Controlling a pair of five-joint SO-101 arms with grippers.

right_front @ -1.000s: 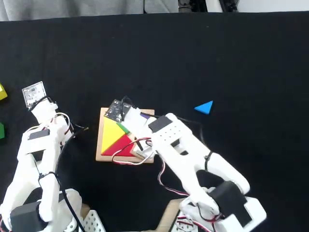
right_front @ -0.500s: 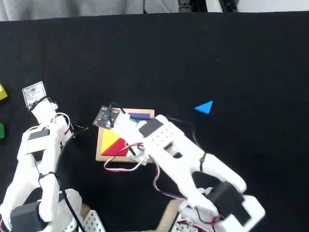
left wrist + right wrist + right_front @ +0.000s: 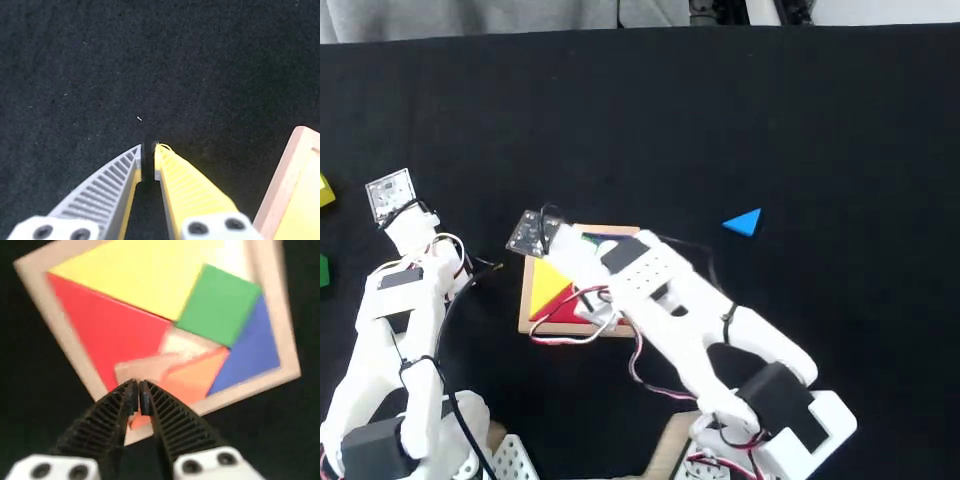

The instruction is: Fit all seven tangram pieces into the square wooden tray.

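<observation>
Wooden tray point(image 3: 524, 300) half under right arm point(image 3: 665, 290)

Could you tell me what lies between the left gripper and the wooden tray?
Bare black cloth separates the left gripper from the wooden tray, seen in the left wrist view.

The cloth point(image 3: 150, 60) is looking matt and slightly rough, catching lint specks. The tray point(image 3: 282, 320) is showing pale, smooth wood. Its pieces point(image 3: 135, 275) are wearing flat, even paint with little shine. The arms point(image 3: 700, 320) are showing smooth white plastic, and the left gripper point(image 3: 148, 150) and right gripper point(image 3: 138, 391) are showing ribbed plastic.
</observation>
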